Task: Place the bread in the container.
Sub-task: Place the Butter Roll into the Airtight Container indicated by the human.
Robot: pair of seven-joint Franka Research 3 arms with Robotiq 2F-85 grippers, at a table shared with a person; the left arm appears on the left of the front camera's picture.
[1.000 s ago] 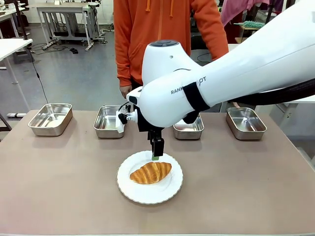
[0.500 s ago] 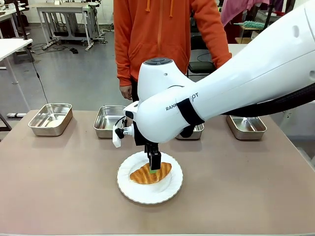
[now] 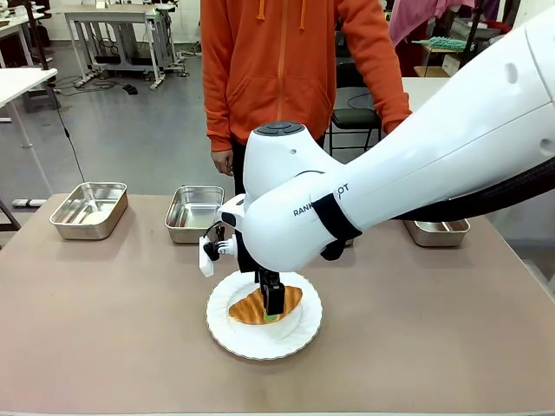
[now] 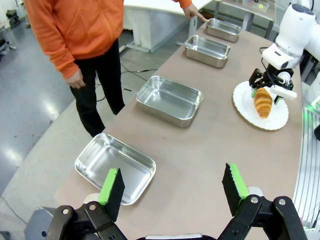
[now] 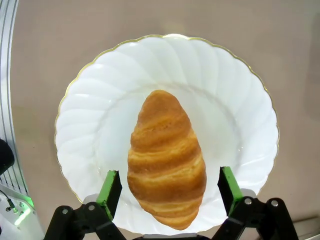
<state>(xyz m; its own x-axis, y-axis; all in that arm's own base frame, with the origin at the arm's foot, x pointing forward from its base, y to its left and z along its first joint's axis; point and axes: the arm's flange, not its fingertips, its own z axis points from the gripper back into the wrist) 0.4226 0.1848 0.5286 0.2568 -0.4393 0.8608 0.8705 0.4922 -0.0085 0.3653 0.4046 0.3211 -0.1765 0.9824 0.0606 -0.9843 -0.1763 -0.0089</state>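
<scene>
Our right hand [image 5: 168, 186] is wide open, with one finger on each side of the bread [image 5: 165, 150], which lies on the white plate [image 5: 90, 110] in the middle of the tabletop [image 3: 104, 329]. We think we should shut softly so we don't squash it, then lift it straight up before going to a tray [image 3: 189, 232]. Our left hand [image 4: 172, 181] is open too, far from the plate.

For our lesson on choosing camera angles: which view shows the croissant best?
The right wrist view: the croissant lies whole and close on the white plate, between the fingers of the open right end effector. In the front view that end effector hides part of its middle. The left wrist view shows it small and far off.
</scene>
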